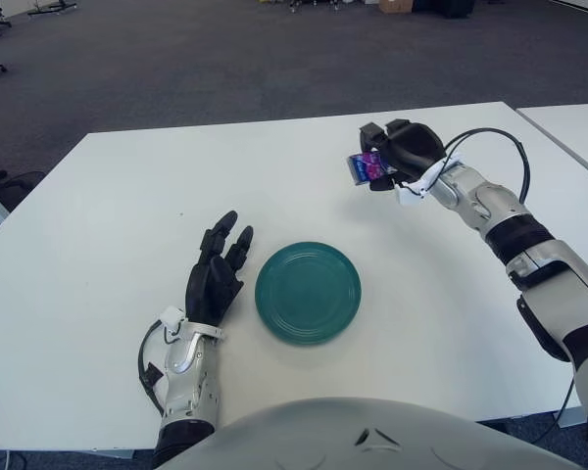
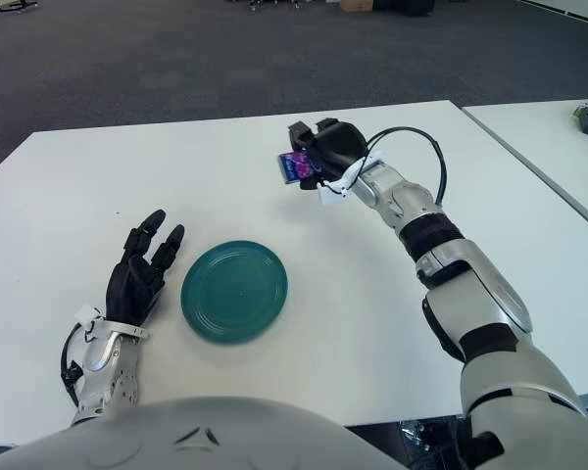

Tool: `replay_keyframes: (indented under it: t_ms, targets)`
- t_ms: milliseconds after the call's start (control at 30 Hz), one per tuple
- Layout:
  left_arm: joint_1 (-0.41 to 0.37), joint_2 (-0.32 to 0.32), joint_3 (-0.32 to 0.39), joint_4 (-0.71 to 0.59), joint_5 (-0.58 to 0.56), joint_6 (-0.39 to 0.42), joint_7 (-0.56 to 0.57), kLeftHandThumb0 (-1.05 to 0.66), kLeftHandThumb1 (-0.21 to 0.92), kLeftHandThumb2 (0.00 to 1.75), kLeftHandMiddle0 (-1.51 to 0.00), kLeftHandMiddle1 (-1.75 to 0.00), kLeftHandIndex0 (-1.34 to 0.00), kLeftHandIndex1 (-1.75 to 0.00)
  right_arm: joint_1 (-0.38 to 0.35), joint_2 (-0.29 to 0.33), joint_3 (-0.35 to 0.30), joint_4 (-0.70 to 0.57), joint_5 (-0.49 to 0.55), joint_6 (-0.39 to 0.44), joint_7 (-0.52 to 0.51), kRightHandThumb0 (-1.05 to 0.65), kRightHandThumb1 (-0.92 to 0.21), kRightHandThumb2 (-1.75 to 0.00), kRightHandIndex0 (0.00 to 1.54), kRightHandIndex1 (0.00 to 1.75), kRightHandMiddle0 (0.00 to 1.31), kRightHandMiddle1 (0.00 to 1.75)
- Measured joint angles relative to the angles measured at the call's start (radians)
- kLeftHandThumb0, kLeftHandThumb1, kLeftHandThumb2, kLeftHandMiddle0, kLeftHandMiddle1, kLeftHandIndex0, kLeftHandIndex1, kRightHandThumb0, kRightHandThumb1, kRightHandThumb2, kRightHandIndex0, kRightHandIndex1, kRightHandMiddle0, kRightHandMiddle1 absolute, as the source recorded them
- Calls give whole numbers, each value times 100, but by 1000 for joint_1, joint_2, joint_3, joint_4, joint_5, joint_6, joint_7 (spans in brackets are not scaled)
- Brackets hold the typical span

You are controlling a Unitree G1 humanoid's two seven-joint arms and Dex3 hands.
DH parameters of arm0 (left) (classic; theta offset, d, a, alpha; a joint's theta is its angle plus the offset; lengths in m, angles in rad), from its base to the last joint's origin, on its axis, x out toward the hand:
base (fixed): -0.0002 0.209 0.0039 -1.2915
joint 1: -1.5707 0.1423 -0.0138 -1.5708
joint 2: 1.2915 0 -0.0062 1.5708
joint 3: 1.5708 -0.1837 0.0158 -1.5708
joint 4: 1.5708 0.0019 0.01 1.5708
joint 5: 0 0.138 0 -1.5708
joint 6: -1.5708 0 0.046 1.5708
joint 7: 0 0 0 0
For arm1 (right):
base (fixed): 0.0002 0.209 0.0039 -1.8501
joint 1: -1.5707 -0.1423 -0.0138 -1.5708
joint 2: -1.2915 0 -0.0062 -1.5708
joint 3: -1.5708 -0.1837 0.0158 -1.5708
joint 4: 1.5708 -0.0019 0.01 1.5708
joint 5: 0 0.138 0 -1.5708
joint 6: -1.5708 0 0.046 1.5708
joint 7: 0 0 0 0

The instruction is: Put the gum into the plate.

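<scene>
A small purple and blue gum pack [image 1: 365, 166] is held off the table in my right hand [image 1: 392, 157], whose black fingers are curled around it. The hand hangs above the white table, up and to the right of the teal plate [image 1: 308, 292]. The plate lies flat near the table's front, with nothing on it. My left hand [image 1: 218, 267] shows just left of the plate, fingers spread and holding nothing.
The white table [image 1: 127, 215] spans the view, and a second white table [image 1: 573, 127] stands to the right across a narrow gap. A black cable [image 1: 490, 147] loops over my right wrist. Dark carpet lies beyond the far edge.
</scene>
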Motion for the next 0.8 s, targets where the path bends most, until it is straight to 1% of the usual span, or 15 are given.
replay_keyframes:
  t_ms: [167, 367, 533, 800]
  targets:
    - [0, 3, 0, 0, -1, 2, -1, -103, 92, 92, -40, 0, 0, -62, 39, 14, -16, -106, 8, 3, 59, -40, -61, -94, 52, 175, 39, 175]
    - [2, 4, -1, -1, 3, 2, -1, -103, 92, 92, -41, -1, 0, -61, 129, 36, -18, -241, 3, 54, 157, -40, -62, -93, 56, 175, 39, 175]
    - [3, 4, -2, -2, 9, 2, -1, -102, 92, 91, -41, -1, 0, -58, 197, 47, -15, -320, -6, 56, 209, -40, -63, -90, 58, 175, 38, 175]
    - [7, 0, -4, -5, 15, 2, 3, -99, 92, 92, -45, -2, 0, -57, 244, 58, -7, -425, -41, 53, 259, -40, -65, -89, 59, 175, 37, 175]
